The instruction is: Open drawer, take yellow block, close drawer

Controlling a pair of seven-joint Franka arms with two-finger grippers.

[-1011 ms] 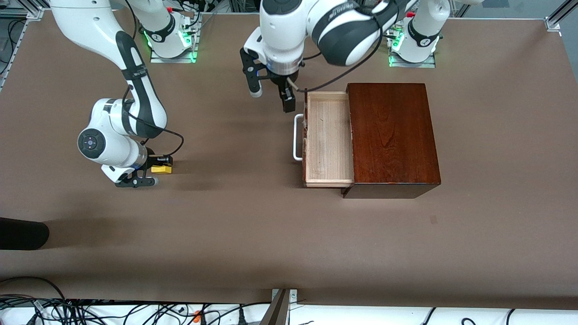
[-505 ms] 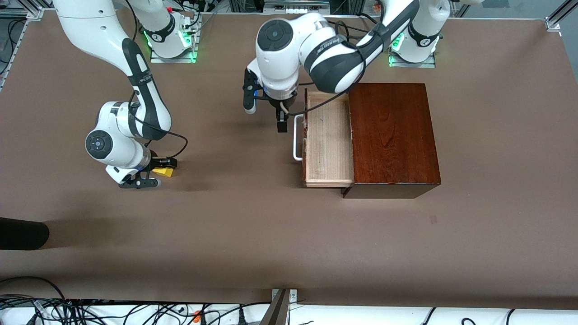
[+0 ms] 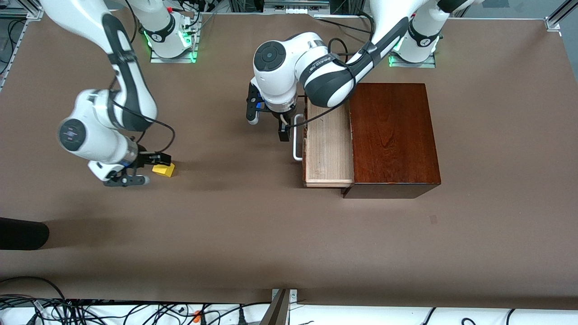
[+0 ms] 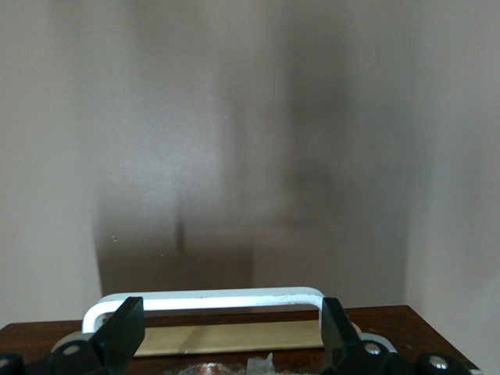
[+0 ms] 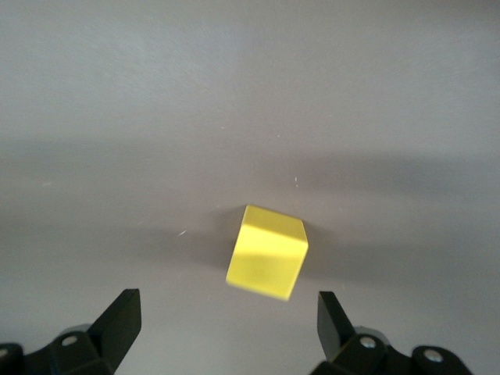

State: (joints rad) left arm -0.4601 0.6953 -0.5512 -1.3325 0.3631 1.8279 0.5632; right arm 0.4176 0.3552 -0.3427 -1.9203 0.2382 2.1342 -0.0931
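Note:
The yellow block [image 3: 163, 170] [image 5: 267, 252] lies on the brown table toward the right arm's end, turned askew. My right gripper [image 3: 143, 169] [image 5: 226, 312] hovers just beside and over it, open, with neither finger touching the block. The drawer [image 3: 328, 149] stands pulled out of the dark mahogany box [image 3: 393, 135], its pale tray bare where it shows. My left gripper [image 3: 268, 124] [image 4: 230, 312] is open at the white handle [image 3: 295, 137] [image 4: 207, 298], which runs across between its fingers. The left arm's wrist hides the drawer's end nearest the bases.
A black rounded object [image 3: 22, 233] pokes in over the table at the right arm's end, nearer the front camera. Cables [image 3: 90, 311] run along the table's near edge. Both arm bases [image 3: 169, 36] stand at the table's top edge.
My right gripper opened, let go of the yellow block and drew back a little. My left gripper came down from beside the drawer's corner to the handle. The drawer has not moved.

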